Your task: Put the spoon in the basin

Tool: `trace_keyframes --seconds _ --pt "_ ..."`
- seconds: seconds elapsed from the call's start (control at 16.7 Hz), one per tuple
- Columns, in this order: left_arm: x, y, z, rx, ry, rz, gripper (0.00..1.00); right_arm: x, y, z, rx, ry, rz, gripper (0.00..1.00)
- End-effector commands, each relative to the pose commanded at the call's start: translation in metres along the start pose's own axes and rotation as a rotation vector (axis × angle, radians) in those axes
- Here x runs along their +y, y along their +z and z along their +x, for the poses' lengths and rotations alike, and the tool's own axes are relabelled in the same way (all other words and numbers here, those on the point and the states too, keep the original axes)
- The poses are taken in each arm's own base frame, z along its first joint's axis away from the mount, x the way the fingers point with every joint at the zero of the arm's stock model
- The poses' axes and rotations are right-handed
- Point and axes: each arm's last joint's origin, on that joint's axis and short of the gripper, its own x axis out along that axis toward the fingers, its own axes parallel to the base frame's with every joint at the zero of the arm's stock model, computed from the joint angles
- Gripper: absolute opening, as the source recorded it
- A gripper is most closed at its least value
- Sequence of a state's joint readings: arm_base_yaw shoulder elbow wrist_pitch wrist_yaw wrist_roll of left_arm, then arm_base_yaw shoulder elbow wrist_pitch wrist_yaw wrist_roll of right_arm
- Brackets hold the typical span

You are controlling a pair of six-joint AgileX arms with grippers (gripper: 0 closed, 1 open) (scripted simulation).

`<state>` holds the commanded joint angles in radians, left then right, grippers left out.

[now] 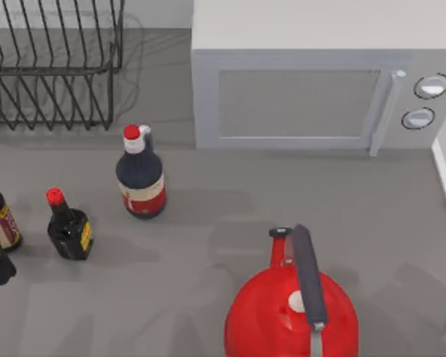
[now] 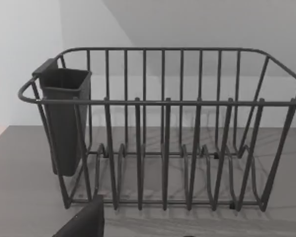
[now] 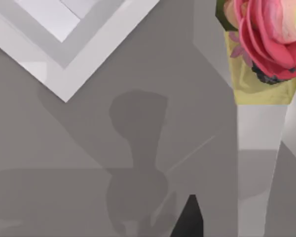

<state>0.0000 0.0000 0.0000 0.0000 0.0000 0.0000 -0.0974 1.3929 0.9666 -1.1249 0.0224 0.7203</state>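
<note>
1. Since neither spoon nor basin could be found in any view, the step in hand was, by my judgement, a search rather than a grasp.
2. At the top view's left edge sat a dark shape beside a small bottle [image 1: 3, 223]; it may have been part of the left arm, but I could not tell. A dark tip [image 2: 86, 222] poked into the left wrist view, and whether that pincer was open or closed could not be told.
3. Another dark tip [image 3: 188, 217] edged into the right wrist view above its own shadow on the worktop [image 3: 64, 148]; that pincer's state could not be told either.
4. To do the step well, I would sweep each wrist camera slowly across the unseen parts of the worktop, keeping high above the clutter, and commit to a grasp only once the spoon's handle lay plainly in sight.
5. A rack [image 2: 163, 128] of dark wire stood ahead of the left wrist camera, with a dark cup [image 2: 64, 118] hung inside one end; no cutlery was seen in it.
6. On the grey worktop stood a big sauce bottle [image 1: 140, 178] and a second small one [image 1: 69, 227], well apart from a red kettle [image 1: 282, 312] near the front.
7. Behind them sat a microwave [image 1: 312, 89]; a pink flower [image 3: 271, 34] in a pale vase stood near the right arm, beside a white slab [image 3: 74, 39]. The wall was plain white.
</note>
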Motion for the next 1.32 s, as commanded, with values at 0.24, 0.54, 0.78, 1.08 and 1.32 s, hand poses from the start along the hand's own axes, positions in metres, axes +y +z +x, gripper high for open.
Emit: trace_keyframes --seconds 0.24,0.54,0.78,1.08,1.32 --pt "0.000 0.000 0.000 0.000 0.000 0.000 1.00 0.020 0.024 -0.008 0.031 -0.027 0.006 0.00" --pt "0.000 0.000 0.000 0.000 0.000 0.000 1.00 0.072 0.086 -0.023 0.062 -0.053 0.002 0.00" --pt "0.000 0.000 0.000 0.000 0.000 0.000 1.00 0.118 0.146 -0.023 0.073 -0.056 0.006 0.00" --pt "0.000 0.000 0.000 0.000 0.000 0.000 1.00 0.151 0.198 -0.006 0.048 -0.028 0.009 0.00" --pt "0.000 0.000 0.000 0.000 0.000 0.000 1.00 0.160 0.217 0.011 0.025 -0.004 0.006 0.00"
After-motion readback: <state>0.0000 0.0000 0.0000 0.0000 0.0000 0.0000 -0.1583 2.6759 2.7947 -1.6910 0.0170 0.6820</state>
